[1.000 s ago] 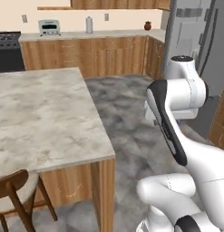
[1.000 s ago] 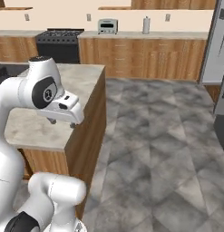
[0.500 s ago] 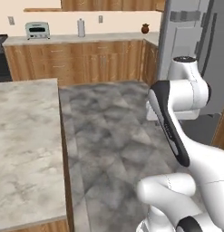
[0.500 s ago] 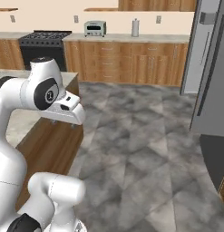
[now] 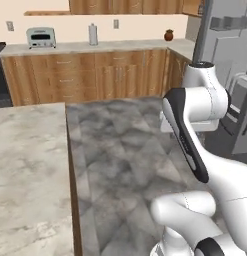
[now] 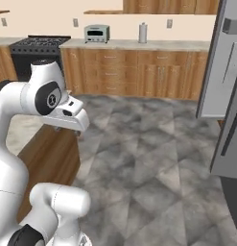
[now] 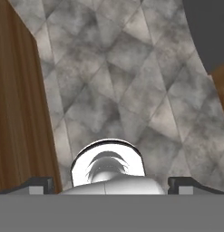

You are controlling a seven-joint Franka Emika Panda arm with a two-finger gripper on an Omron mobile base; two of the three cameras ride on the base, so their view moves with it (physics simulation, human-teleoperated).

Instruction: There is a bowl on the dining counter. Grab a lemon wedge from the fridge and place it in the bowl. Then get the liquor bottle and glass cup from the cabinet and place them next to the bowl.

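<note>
Hand view: gripper (image 7: 111,183) jaws wide, empty, prob over grey floor (image 7: 127,77).

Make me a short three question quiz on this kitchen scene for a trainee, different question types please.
1. True or false: the pincer is gripping a lemon wedge.
2. Multiple choice: what stands on the back counter between the stove and the tall grey canister? A) kettle B) toaster oven C) blender
3. Fill in: in the right base view, the grey fridge stands at the ____ edge of the picture.

Key
1. False; the jaws are wide apart with only tiled floor beyond them.
2. B
3. right
</note>
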